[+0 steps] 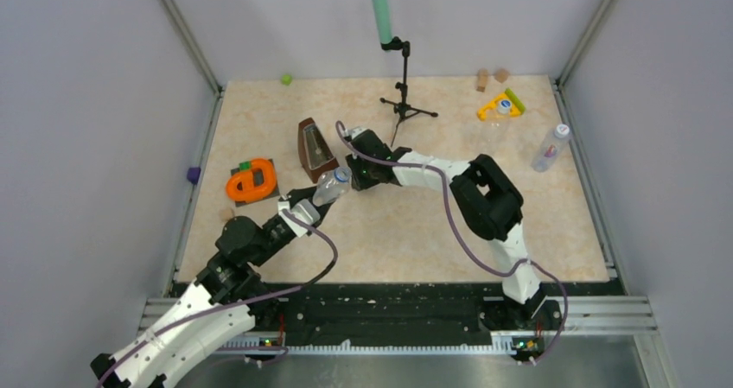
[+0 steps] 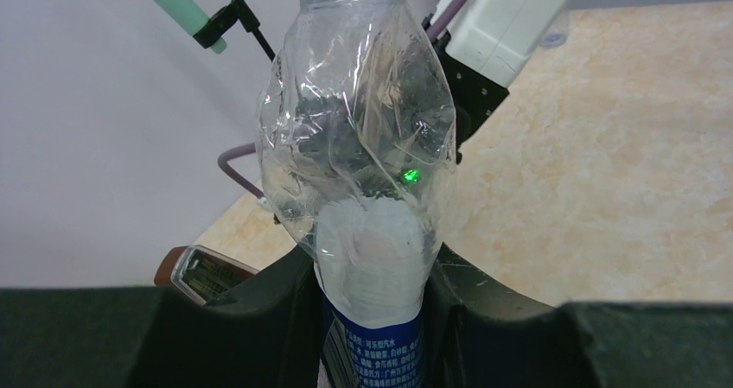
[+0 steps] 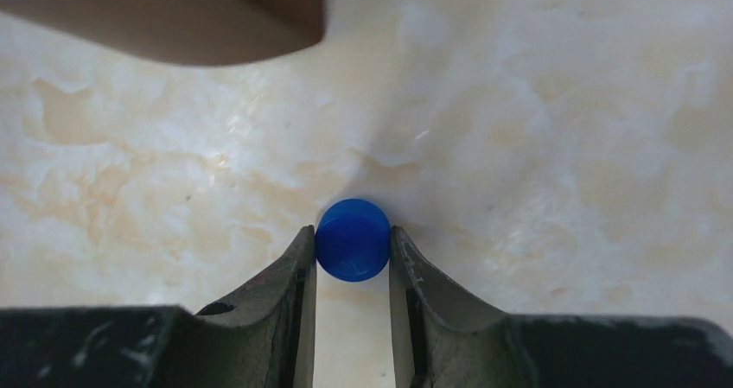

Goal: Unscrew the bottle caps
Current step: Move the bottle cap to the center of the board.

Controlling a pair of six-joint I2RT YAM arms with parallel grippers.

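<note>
My left gripper (image 2: 372,271) clamps the labelled bottle (image 2: 359,146) at centre of table (image 1: 415,241), crumpled, looks empty | right gripper (image 3: 352,232) pinches the blue cap (image 3: 352,241) | bottle mouth cut off | second bottle (image 1: 550,149) at 2 o'clock

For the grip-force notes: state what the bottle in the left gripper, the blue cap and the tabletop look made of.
Bottle: thin clear plastic, glossy; walls crumpled with sharp glints.
Blue cap: opaque plastic, smooth, soft sheen.
Tabletop: beige marble-patterned, semi-matt; likely laminate or print, not certain.
</note>
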